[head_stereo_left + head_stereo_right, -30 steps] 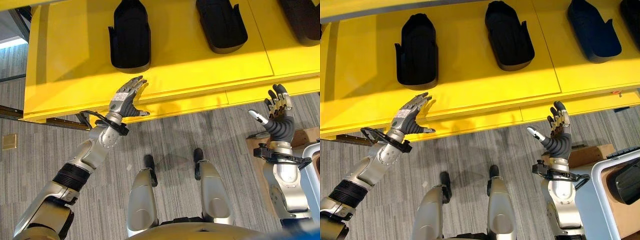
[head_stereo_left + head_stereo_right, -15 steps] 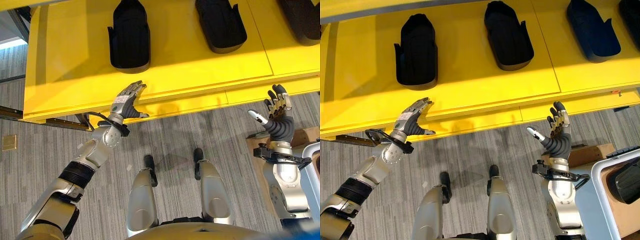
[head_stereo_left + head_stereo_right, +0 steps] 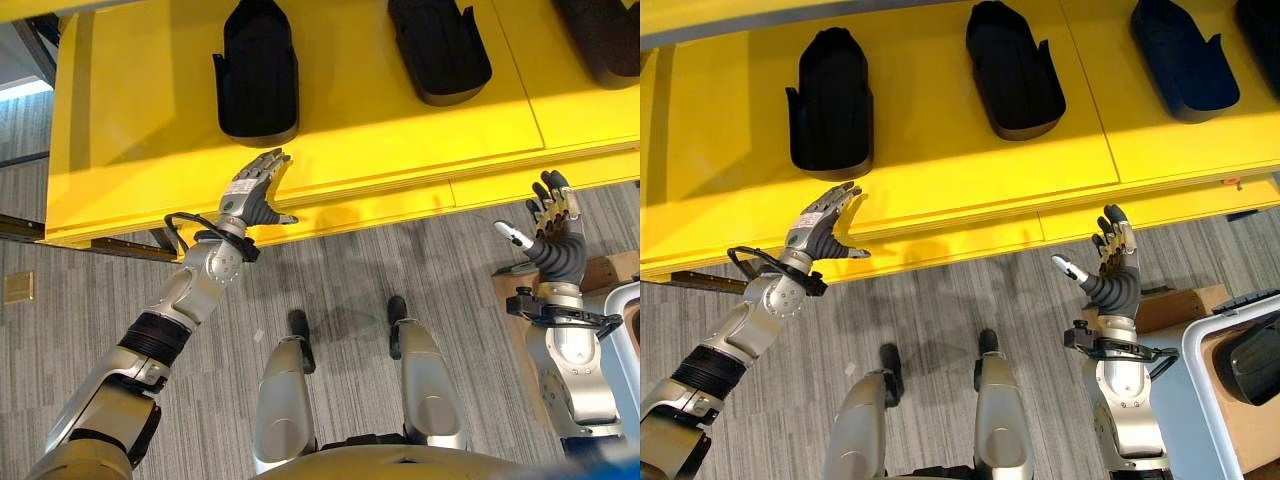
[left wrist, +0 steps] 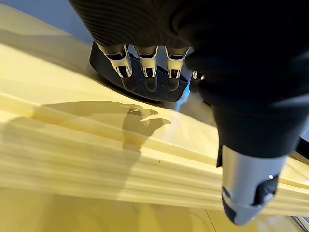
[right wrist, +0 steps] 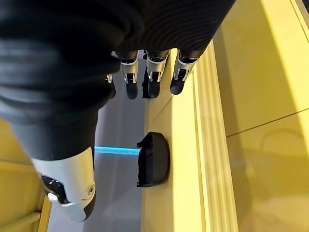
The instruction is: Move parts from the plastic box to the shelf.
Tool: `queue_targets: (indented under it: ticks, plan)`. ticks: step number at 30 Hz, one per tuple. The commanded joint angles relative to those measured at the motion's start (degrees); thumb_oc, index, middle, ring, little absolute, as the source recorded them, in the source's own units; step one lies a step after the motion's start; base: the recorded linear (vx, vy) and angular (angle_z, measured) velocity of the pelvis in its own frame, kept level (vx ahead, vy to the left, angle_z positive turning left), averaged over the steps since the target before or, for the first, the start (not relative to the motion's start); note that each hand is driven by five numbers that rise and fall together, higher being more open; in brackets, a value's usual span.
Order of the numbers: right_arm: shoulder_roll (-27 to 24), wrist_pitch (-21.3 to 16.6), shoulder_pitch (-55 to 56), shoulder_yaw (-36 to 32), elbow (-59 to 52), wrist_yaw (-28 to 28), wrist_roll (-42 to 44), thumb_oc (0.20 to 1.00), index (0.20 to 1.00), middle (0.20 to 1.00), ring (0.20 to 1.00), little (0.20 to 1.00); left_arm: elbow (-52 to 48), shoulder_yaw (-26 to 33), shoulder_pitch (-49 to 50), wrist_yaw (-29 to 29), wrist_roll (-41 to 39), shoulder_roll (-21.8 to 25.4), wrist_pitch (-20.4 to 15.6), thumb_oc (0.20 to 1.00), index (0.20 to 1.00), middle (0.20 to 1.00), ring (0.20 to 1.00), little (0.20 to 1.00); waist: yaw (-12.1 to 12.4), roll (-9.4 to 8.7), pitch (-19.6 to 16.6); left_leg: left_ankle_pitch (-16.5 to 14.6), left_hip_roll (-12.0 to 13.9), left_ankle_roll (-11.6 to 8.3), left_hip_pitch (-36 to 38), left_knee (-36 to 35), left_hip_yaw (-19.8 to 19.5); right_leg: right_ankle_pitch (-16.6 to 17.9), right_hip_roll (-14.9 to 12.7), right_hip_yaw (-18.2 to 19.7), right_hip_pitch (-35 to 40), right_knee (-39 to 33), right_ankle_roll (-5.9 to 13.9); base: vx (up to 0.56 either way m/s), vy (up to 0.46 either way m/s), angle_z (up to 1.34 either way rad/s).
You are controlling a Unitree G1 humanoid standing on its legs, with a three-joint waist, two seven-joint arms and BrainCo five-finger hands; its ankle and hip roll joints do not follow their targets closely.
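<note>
Four dark parts [image 3: 831, 103] stand in a row on the yellow shelf [image 3: 940, 175], both hands empty.
The left hand [image 3: 819, 226] hovers at the shelf's front edge, fingers straight, just below the leftmost part. The right hand [image 3: 1108, 262] is raised below that edge, fingers spread; the plastic box [image 3: 1230, 375] beside it holds another dark part [image 3: 1253, 366].
</note>
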Motion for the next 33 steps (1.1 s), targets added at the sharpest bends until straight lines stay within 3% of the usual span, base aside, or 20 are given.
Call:
queue_targets:
  ticks: [1, 33]
  plan:
    - [1.19, -1.81, 0.82, -3.21, -5.46, 0.18, -0.2, 1.0, 1.0, 1.0, 1.0, 1.0, 1.24, 3.32, -0.68, 0.63, -1.14, 1.49, -0.56, 1.0, 1.0, 1.0, 1.0, 1.0, -0.57, -0.37, -2.54, 1.4, 1.81, -1.51, -2.54, 1.43, -3.73, -0.34, -2.73, -2.48, 4.42, -1.2, 2.31, 0.0, 0.0, 0.0]
    - [0.99, -1.14, 2.12, -3.58, -5.24, 1.21, 0.77, 1.0, 1.0, 1.0, 1.0, 1.0, 6.57, -1.61, -9.41, -0.89, -1.17, -0.76, 0.07, 1.0, 1.0, 1.0, 1.0, 1.0, -1.72, -0.68, -2.68, 1.13, 1.98, -1.53, -2.81, 2.31, -3.24, 0.05, -2.72, -1.42, 3.63, -0.6, 2.34, 0.0, 0.0, 0.0]
